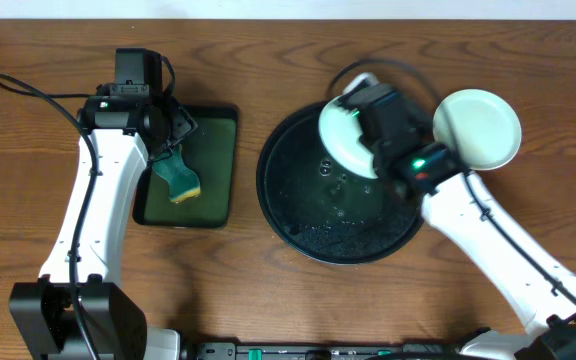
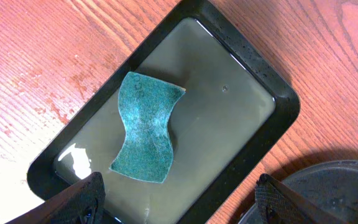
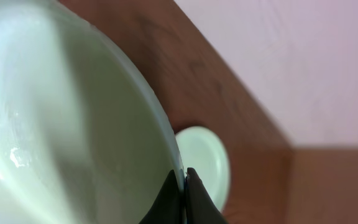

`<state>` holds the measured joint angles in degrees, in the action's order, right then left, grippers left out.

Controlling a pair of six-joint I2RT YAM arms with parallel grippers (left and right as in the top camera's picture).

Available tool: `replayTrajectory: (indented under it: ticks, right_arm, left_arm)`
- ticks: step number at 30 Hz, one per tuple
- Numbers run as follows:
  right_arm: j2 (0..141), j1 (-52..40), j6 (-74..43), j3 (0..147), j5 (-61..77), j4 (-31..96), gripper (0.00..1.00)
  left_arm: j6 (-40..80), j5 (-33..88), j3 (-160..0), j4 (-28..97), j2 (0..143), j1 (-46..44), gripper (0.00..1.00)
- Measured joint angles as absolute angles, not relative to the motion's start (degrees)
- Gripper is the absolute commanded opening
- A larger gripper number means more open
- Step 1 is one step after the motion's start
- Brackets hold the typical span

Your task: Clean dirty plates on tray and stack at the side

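My right gripper [image 1: 373, 140] is shut on the rim of a pale mint plate [image 1: 343, 135] and holds it tilted above the far edge of the round black tray [image 1: 338, 225]. In the right wrist view the fingertips [image 3: 184, 179] pinch that plate's edge [image 3: 61, 124]. Another pale plate [image 1: 478, 128] lies on the table right of the tray, and also shows in the right wrist view [image 3: 207, 162]. I cannot tell whether a third plate lies under it. My left gripper [image 1: 173, 150] is open and empty above the sponge [image 1: 180, 180].
A dark-green rectangular tray [image 1: 218, 160] holds shallow water and the teal sponge [image 2: 146, 127]; my open left fingers [image 2: 179, 196] hang over its far end. The black tray's rim [image 2: 334, 186] lies just right of it. A cable loops behind the right arm.
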<state>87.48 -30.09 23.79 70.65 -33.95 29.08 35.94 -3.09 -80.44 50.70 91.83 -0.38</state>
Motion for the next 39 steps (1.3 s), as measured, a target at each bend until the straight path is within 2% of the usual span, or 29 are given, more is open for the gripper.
replayTrajectory:
  ticks: [5, 7, 8, 12, 14, 15, 16, 17, 19, 23, 29, 35, 39]
  right_arm:
    - [87.68, -13.91, 12.47, 70.65, -18.96, 27.86, 0.01]
    - [88.49, 1.15, 5.37, 70.65, -5.37, 27.94, 0.01]
    - [89.1, 5.26, 3.27, 70.65, -2.09, 28.01, 0.01]
    - [95.2, 19.9, -5.15, 70.7, 6.17, 27.53, 0.01]
    - [99.22, 23.29, -8.38, 70.7, 7.75, 27.38, 0.01]
    - [101.51, 24.56, -10.0, 70.7, 8.62, 27.0, 0.08]
    - [103.48, 25.32, -11.0, 70.7, 9.37, 26.65, 0.2]
    - [104.97, 25.76, -11.62, 70.7, 10.04, 26.17, 0.47]
    - [108.44, 26.76, -13.58, 70.57, 13.13, 24.4, 0.61]
    - [108.92, 26.72, -14.55, 70.52, 16.75, 22.87, 0.76]
    - [102.8, 26.76, -15.22, 70.48, 18.33, 29.45, 0.86]
    - [85.03, 25.08, -15.46, 70.41, 18.28, 42.28, 0.9]
    - [75.13, 20.38, -15.64, 68.51, 18.26, 45.45, 0.99]
  left_arm:
    - [35.97, -2.92, -80.44, 50.78, 91.83, -0.38, 0.78]
    - [35.97, -2.92, -80.44, 51.18, 91.83, -0.38, 0.79]
    - [35.97, -2.9, -80.44, 51.35, 91.83, -0.38, 0.79]
    - [35.94, -2.87, -80.44, 52.16, 91.83, -0.38, 0.79]
    - [35.94, -2.92, -80.44, 52.21, 91.83, -0.4, 0.79]
    - [35.94, -2.92, -80.44, 52.18, 91.83, -0.38, 0.79]
    - [35.94, -2.9, -80.44, 52.23, 91.83, -0.38, 0.79]
    - [35.94, -2.87, -80.44, 52.23, 91.83, -0.38, 0.79]
    - [35.94, -2.9, -80.44, 52.23, 91.83, -0.4, 0.79]
    - [35.97, -2.9, -80.44, 52.27, 91.83, -0.38, 0.79]
    - [35.97, -2.9, -80.44, 52.27, 91.83, -0.38, 0.79]
    - [35.94, -2.9, -80.44, 52.25, 91.83, -0.38, 0.79]
    - [35.97, -2.9, -80.44, 52.27, 91.83, -0.38, 0.79]
